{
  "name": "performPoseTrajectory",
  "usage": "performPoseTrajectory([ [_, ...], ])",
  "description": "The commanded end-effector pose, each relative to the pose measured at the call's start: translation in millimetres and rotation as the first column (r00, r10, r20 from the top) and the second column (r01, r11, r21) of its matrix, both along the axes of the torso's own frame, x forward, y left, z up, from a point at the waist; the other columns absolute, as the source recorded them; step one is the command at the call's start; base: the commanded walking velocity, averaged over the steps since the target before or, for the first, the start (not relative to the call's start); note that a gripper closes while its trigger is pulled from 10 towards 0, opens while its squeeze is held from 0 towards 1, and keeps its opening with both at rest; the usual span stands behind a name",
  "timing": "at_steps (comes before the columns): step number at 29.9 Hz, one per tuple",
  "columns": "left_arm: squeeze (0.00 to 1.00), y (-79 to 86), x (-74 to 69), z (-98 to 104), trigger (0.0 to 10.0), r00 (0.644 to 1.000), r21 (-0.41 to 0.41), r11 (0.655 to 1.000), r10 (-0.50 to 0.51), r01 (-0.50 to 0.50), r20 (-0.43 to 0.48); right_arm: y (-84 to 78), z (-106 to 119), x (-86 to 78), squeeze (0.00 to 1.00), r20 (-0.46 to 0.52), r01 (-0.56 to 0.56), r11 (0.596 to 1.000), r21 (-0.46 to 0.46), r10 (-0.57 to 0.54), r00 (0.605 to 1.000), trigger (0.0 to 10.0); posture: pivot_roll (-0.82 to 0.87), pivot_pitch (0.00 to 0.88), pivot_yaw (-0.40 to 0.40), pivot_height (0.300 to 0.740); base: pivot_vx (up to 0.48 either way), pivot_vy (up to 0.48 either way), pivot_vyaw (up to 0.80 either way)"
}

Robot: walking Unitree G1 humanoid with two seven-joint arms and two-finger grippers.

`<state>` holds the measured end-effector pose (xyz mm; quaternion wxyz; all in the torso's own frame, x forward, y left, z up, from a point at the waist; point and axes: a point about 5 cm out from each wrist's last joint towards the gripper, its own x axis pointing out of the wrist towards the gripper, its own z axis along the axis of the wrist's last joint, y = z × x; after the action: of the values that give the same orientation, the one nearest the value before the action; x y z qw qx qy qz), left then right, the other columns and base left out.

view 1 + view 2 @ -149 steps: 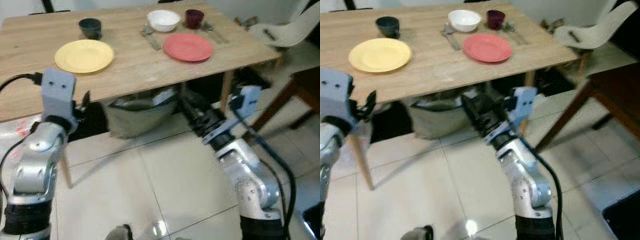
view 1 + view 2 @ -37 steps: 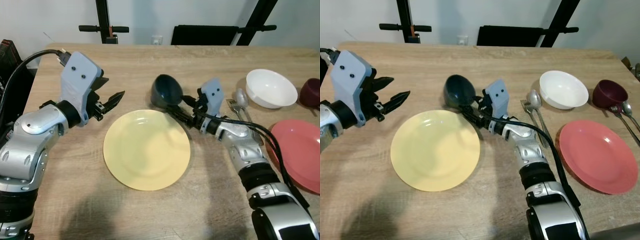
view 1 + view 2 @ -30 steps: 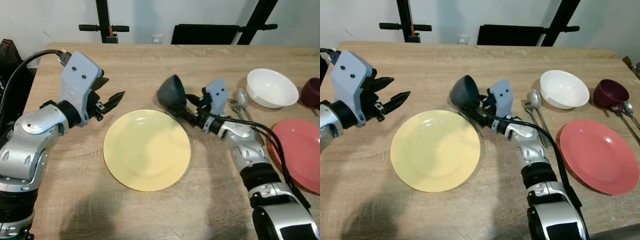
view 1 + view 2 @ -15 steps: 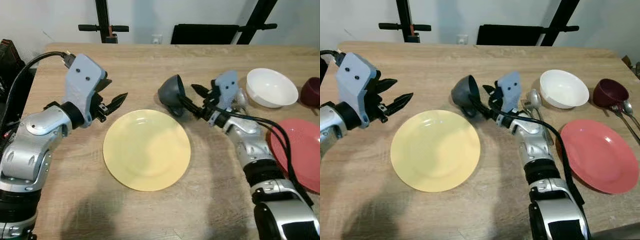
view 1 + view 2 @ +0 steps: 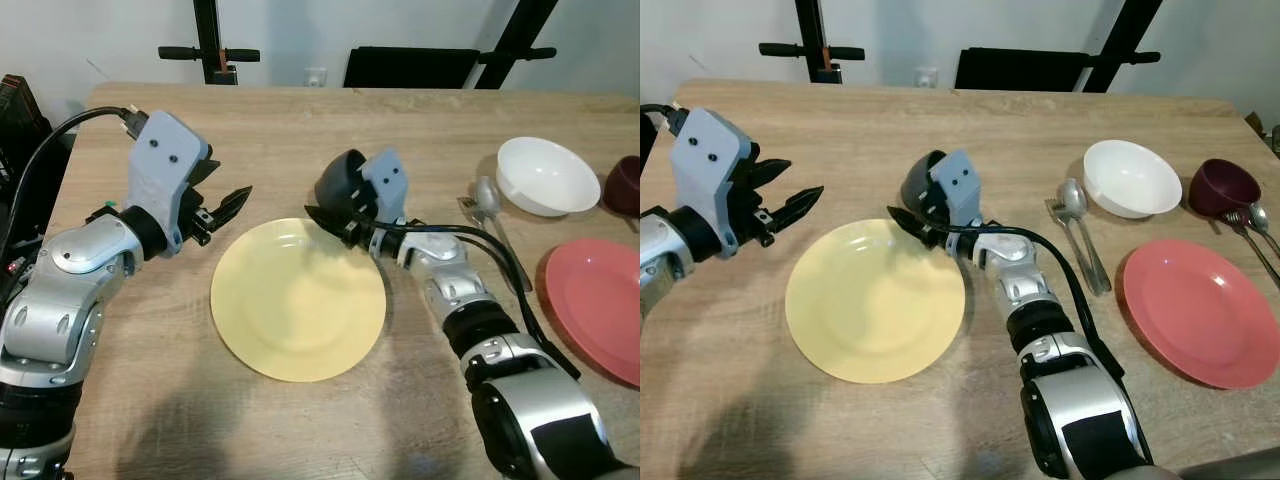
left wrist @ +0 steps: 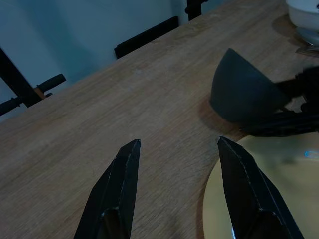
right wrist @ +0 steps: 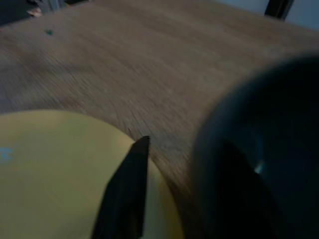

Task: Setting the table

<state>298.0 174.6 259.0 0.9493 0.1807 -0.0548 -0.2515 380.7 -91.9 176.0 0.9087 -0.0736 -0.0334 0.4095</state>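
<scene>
Nearest me on the wooden table point(image 5: 300, 130) lies the yellow plate point(image 5: 298, 299), flat and bare. Off to my right, the red plate point(image 5: 596, 306) sits near the table's right edge, well apart from the yellow one.

Just past the yellow plate's far rim I have the right gripper point(image 5: 335, 217) open at the dark bowl point(image 5: 340, 182). The bowl is tipped on its side, and one black finger reaches over the plate's rim; in the right wrist view that finger point(image 7: 127, 194) shows against the yellow, with the bowl's dark wall close beside it. The other finger is inside the bowl, and the bowl's wall is not pinched between them.

My left gripper point(image 5: 222, 212) hovers left of the plate, its fingers point(image 6: 119, 189) spread apart and holding nothing, pointing toward the bowl.

Farther right, a spoon point(image 5: 492, 205) and a fork point(image 5: 1072, 245) lie side by side between the bowl and the red plate. Beyond them stands the white bowl point(image 5: 546, 175), upright, and the maroon cup point(image 5: 1224, 187) just beside it at the table's right edge, with more cutlery point(image 5: 1258, 228) next to it.
</scene>
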Motion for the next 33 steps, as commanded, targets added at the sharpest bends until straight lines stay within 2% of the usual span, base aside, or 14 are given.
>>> performPoseTrajectory([
  [1, 0.00, 1.3, -2.2, -1.7, 10.0, 1.000, -0.003, 1.000, 0.007, -0.007, -0.004, -0.5, -1.9, 0.8, 0.00, -0.007, -0.002, 1.000, -0.021, 0.001, 1.000, 0.0, 0.07, 0.128, -0.025, 0.740, 0.000, 0.000, 0.00],
  [8, 0.00, 0.3, -1.4, -2.5, 10.0, 1.000, -0.009, 1.000, 0.010, -0.010, -0.005, -6.9, -2.3, 2.8, 0.00, -0.019, 0.036, 0.999, 0.019, -0.036, 0.999, 0.0, 0.05, 0.127, -0.024, 0.740, 0.000, 0.000, 0.00],
  [16, 0.00, -4.4, -0.3, -4.1, 10.0, 1.000, -0.021, 1.000, 0.003, -0.003, -0.007, -12.9, 6.5, 5.7, 0.00, 0.008, 0.057, 0.996, 0.069, -0.058, 0.998, 0.0, 0.04, 0.125, -0.024, 0.740, 0.000, 0.000, 0.00],
  [20, 0.00, -5.4, 0.4, -6.4, 10.0, 1.000, -0.034, 0.999, 0.017, -0.018, -0.011, -20.0, 15.5, 6.9, 0.00, 0.032, 0.092, 0.986, 0.140, -0.097, 0.995, 0.0, 0.03, 0.122, -0.025, 0.740, 0.000, 0.000, 0.00],
  [24, 0.00, -5.6, 0.5, -7.1, 10.0, 1.000, -0.038, 0.999, 0.024, -0.024, -0.012, -21.9, 17.7, 7.1, 0.00, 0.039, 0.100, 0.983, 0.155, -0.108, 0.993, 0.0, 0.03, 0.122, -0.026, 0.740, 0.000, 0.000, 0.00],
  [25, 0.00, -3.2, 2.9, -9.9, 10.0, 0.995, -0.087, 0.991, 0.097, -0.098, -0.008, -32.3, 46.6, 4.8, 0.00, 0.138, 0.164, 0.944, 0.287, -0.210, 0.968, 10.0, 0.02, 0.116, -0.018, 0.740, 0.000, 0.000, 0.00],
  [28, 0.00, 1.1, 2.5, -12.5, 10.0, 0.983, -0.139, 0.974, 0.181, -0.180, -0.004, -42.9, 78.0, -13.0, 0.00, 0.220, 0.203, 0.870, 0.450, -0.328, 0.919, 10.0, 0.02, 0.113, -0.010, 0.740, 0.000, 0.000, 0.00],
  [29, 0.00, 1.1, 2.5, -12.5, 10.0, 0.983, -0.139, 0.974, 0.181, -0.180, -0.004, -42.9, 78.0, -13.0, 0.00, 0.220, 0.203, 0.870, 0.450, -0.328, 0.919, 10.0, 0.02, 0.113, -0.010, 0.740, 0.000, 0.000, 0.00],
  [30, 0.00, 3.9, 0.8, -14.3, 10.0, 0.978, -0.156, 0.965, 0.210, -0.209, -0.012, -45.8, 85.8, -25.0, 0.00, 0.229, 0.209, 0.834, 0.510, -0.366, 0.902, 10.0, 0.01, 0.113, -0.001, 0.740, 0.000, 0.000, 0.00],
  [31, 0.00, 3.9, 0.8, -14.3, 10.0, 0.978, -0.156, 0.965, 0.210, -0.209, -0.012, -45.8, 85.8, -25.0, 0.00, 0.229, 0.209, 0.834, 0.510, -0.366, 0.902, 10.0, 0.01, 0.113, -0.001, 0.740, 0.000, 0.000, 0.00],
  [33, 0.00, 6.7, -1.6, -15.9, 10.0, 0.973, -0.160, 0.960, 0.231, -0.231, -0.017, -47.9, 89.3, -35.0, 0.00, 0.230, 0.212, 0.812, 0.544, -0.387, 0.893, 10.0, 0.01, 0.113, 0.005, 0.740, 0.000, 0.000, 0.00],
])
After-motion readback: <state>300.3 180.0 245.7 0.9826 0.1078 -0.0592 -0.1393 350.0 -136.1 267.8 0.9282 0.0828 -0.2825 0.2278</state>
